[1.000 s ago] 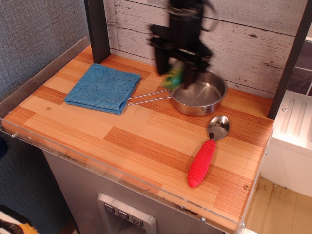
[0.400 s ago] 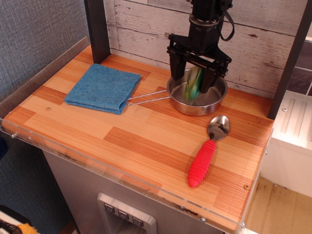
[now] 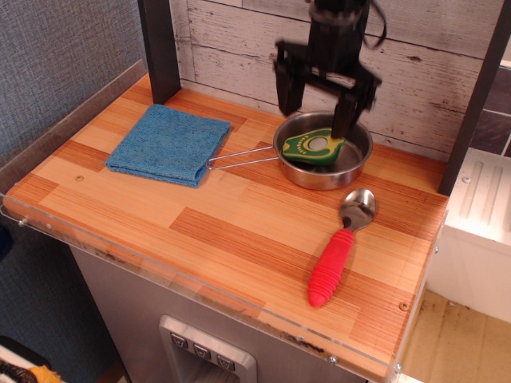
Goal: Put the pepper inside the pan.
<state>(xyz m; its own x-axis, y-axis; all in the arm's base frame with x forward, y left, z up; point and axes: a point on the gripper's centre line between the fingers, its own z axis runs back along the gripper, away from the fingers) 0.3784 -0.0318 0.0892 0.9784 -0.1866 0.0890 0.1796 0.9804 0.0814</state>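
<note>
Over round shiny steel pan [image 3: 322, 169] | flat green toy pepper [image 3: 313, 146] just dropped inside | black gripper [image 3: 318, 106] spread wide, empty, lifted clear | placement apparently complete

We see the pepper [image 3: 312, 146] lying face up inside the pan [image 3: 351, 169], whose wire handle points left toward the blue cloth [image 3: 169, 143]. Our gripper [image 3: 318, 104] hangs just above the pan with its jaws spread and nothing between them. The red-handled spoon [image 3: 340, 250] lies on the wooden table [image 3: 200, 223] in front of the pan.
</note>
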